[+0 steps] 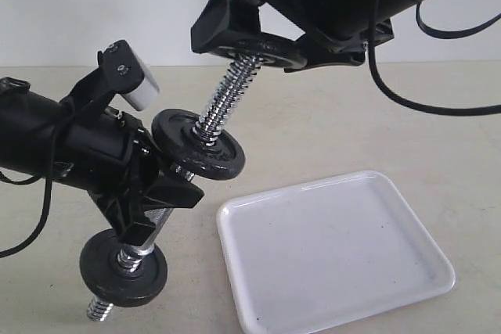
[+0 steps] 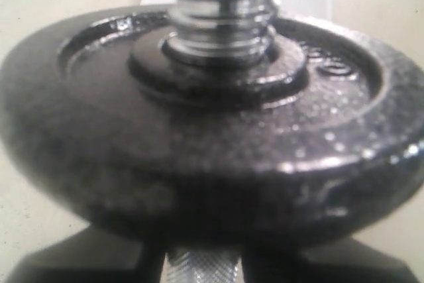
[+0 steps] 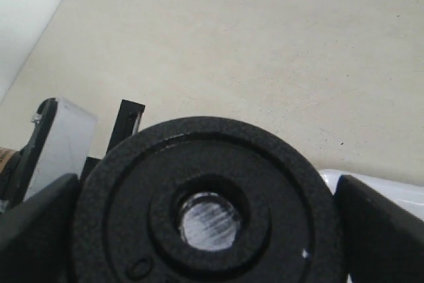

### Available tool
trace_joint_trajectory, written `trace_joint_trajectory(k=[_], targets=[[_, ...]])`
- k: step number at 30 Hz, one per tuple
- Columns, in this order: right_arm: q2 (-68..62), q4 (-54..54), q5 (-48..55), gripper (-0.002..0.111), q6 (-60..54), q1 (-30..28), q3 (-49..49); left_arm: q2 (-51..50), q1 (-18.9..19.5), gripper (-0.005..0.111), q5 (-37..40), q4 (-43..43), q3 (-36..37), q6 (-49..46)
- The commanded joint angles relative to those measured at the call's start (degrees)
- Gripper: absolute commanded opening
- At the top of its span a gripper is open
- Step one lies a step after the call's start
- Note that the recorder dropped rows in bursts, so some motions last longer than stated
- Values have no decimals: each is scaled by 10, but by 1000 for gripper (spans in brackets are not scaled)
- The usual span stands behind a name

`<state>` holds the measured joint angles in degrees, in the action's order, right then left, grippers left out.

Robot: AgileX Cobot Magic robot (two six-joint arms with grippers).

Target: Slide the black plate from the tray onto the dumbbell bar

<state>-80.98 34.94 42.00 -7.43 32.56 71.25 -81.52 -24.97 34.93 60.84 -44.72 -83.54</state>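
Two arms share this. Exterior view: the right claw (image 1: 262, 46) clamps the black plate (image 1: 274, 55) above the table (image 1: 391, 115), clear of the tray (image 1: 423, 252), at the top end of the tilted dumbbell bar (image 1: 227, 95). The left claw (image 1: 149, 213) grips the bar's middle.

Left wrist view: a fitted disc (image 2: 199, 137) sits just beside that grip.

Right wrist view: the bar tip (image 3: 209, 222) shows centred in the plate's hole. Best to hold the plate square and push along the threads.
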Motion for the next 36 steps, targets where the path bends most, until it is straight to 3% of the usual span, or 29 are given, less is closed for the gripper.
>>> trace_joint_trajectory(k=[1, 20, 23, 30, 36], targets=[[4, 21, -24, 0, -7, 1, 7, 30, -4, 4, 4, 113, -40, -14], [4, 21, -2, 0, -22, 1, 7, 30, -4, 4, -20, 113, -40, -4], [4, 21, 4, 10, -24, 1, 7, 30, -3, 4, -26, 113, -40, 2], [4, 21, 7, 57, -15, 1, 7, 30, -3, 4, -38, 113, -40, 3], [4, 21, 14, 61, -29, 1, 7, 30, -3, 4, -54, 113, -40, 9]])
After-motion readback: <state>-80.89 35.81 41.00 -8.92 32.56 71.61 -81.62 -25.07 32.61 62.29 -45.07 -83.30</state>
